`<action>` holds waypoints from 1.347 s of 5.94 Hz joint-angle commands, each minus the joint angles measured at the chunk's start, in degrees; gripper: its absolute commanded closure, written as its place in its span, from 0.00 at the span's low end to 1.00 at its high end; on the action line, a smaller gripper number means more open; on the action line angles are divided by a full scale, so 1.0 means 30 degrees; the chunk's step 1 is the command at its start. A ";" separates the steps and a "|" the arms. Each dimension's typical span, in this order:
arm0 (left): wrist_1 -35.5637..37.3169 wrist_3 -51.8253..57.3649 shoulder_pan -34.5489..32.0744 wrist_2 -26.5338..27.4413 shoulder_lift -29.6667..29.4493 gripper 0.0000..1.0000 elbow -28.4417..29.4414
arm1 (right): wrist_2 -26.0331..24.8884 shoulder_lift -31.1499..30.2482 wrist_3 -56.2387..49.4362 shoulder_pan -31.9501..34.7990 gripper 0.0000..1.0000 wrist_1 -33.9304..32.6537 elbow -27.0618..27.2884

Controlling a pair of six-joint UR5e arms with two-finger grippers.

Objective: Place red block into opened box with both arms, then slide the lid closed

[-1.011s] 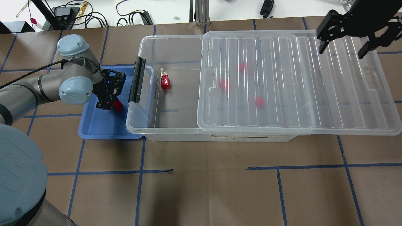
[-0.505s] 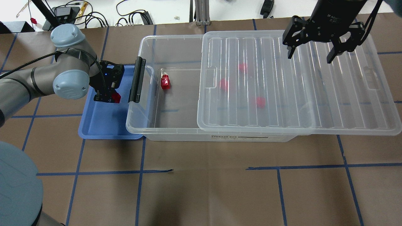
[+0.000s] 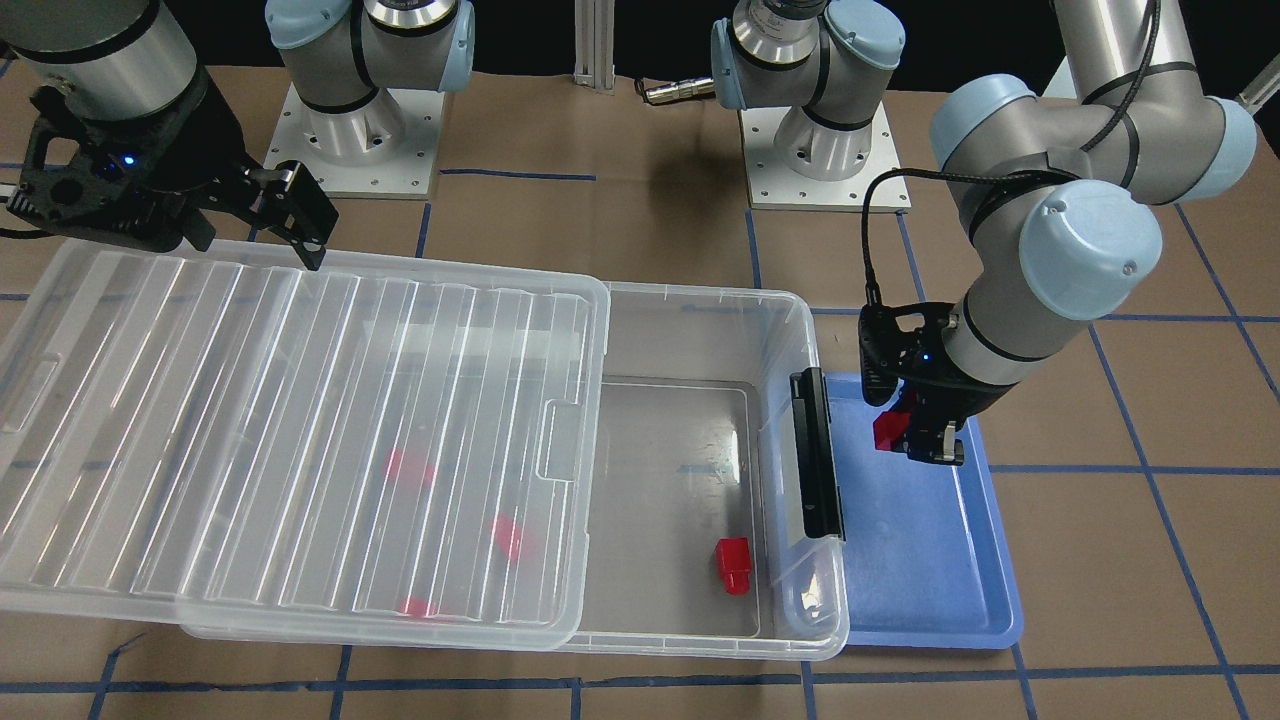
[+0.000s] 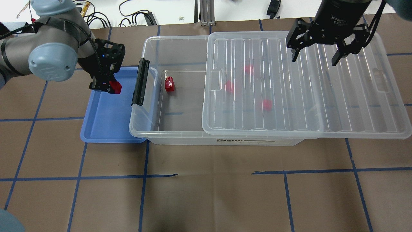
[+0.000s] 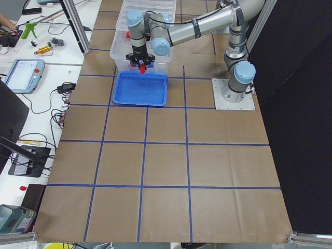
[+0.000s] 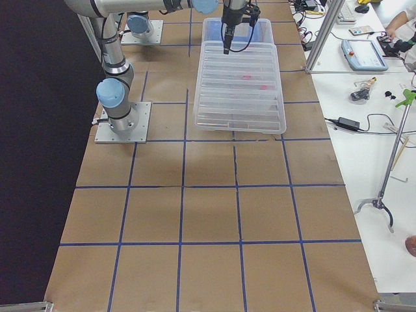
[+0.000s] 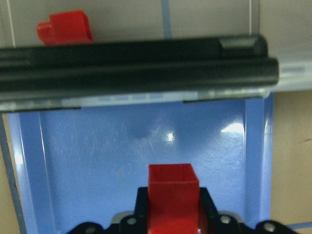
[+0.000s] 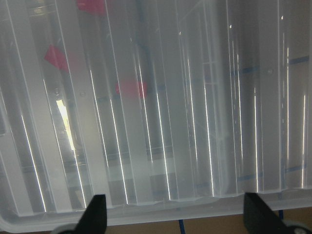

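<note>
Red glossy plastic block [image 4: 115, 87] is clamped between the fingers of the left gripper [image 4: 106, 85]. The left wrist view shows the block's squared end projecting forward of the jaws. The block is held above the blue plastic tray [image 4: 103, 127], outside the box and just beside its black clip bar [image 4: 140, 82].

The clear plastic rectangular box [image 4: 139, 127] stands on the brown paper table surface [image 4: 206, 193], which is marked with a blue tape grid. The tray's edge runs under the box's clip-bar end.

The clear ribbed plastic lid [image 4: 305, 96] lies on the box rim, shifted toward the robot's right. It overhangs that end of the box and leaves the clip-bar end uncovered.

One loose red block [image 4: 169, 84] lies on the box floor in the uncovered section, near the clip bar. Three further red blocks [image 4: 229, 87] show blurred through the lid.

The right gripper [image 4: 314, 60] hangs above the lid with its jaws spread wide and nothing between them. The right wrist view shows both fingertips clear of the ribbed surface, with the lid's long edge just below them.
</note>
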 commanded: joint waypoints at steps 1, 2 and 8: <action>-0.0975 -0.3568 -0.2280 -0.0055 0.0486 0.99 0.0939 | 0.0020 0.0004 -0.0004 0.0004 0.00 0.0000 0.0027; -0.0660 -0.7528 -0.3741 -0.0288 0.0224 0.99 0.0941 | 0.0078 0.0004 0.0054 0.0004 0.00 0.0000 0.0056; 0.4997 -0.9093 -0.5631 -0.1052 -0.4664 0.95 -0.1168 | 0.0137 0.0004 0.0084 -0.0026 0.00 0.0029 0.0115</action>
